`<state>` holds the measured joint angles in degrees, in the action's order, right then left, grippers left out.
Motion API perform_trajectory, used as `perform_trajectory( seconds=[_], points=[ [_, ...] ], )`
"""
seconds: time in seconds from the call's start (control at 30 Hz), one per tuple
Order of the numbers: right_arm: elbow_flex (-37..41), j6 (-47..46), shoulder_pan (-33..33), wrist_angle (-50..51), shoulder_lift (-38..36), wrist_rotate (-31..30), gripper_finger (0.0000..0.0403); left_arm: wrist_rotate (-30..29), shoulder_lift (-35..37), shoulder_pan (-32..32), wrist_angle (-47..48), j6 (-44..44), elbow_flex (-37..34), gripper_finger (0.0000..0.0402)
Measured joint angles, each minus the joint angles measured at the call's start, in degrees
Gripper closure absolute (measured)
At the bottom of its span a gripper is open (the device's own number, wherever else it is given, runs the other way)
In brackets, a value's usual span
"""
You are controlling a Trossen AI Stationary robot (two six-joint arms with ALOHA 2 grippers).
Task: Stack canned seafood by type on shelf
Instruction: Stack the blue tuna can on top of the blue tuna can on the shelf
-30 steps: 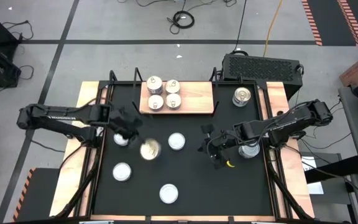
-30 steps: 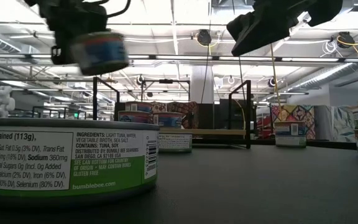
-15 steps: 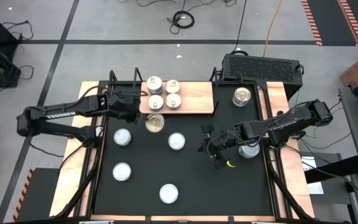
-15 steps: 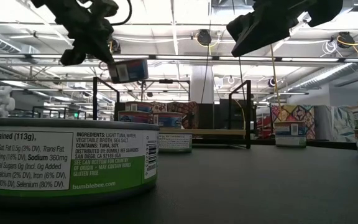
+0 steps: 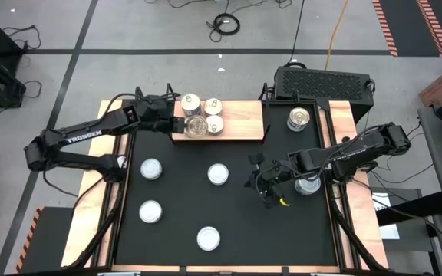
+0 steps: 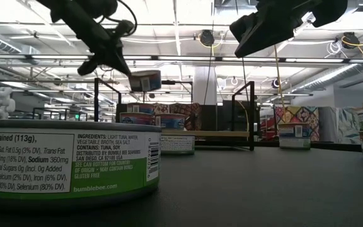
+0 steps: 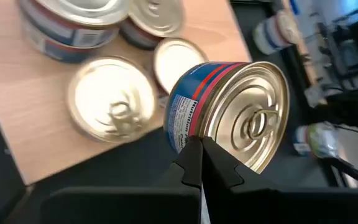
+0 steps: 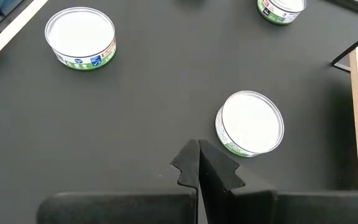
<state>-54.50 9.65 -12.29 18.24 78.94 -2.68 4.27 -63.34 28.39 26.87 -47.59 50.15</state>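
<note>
Left fingers pinched on tin, above shelf

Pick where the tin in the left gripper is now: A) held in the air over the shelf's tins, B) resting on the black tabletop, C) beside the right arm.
A: the left gripper holds the tin above the shelf.

The black worktop carries four loose white-topped tins: one near the left edge, one near the middle, and two toward the front. A silvery-topped tin stands at the back right corner. The pale wooden shelf lies at the back edge, with a cluster of tins on its left half.
</note>
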Motion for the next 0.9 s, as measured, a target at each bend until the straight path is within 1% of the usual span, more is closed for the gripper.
perform_trajectory(
  seconds=[0.2,0.5,0.67,0.9],
  points=[
    [0.0,0.0,0.0,0.1,0.0,0.0,0.0403,0.6,-3.0,3.6,-1.3,1.5,0.0,0.0402],
    [0.0,0.0,0.0,0.1,0.0,0.0,0.0403,2.9,-3.3,9.4,-1.2,3.7,0.0,0.0402],
    [0.0,0.1,0.0,0.1,0.0,0.0,0.0403,4.5,-3.3,10.2,-0.6,4.5,0.0,0.0401],
    [0.0,0.2,0.0,0.1,0.0,0.0,0.0403,3.8,-4.0,10.3,-0.5,4.6,0.0,0.0402]
  ],
)
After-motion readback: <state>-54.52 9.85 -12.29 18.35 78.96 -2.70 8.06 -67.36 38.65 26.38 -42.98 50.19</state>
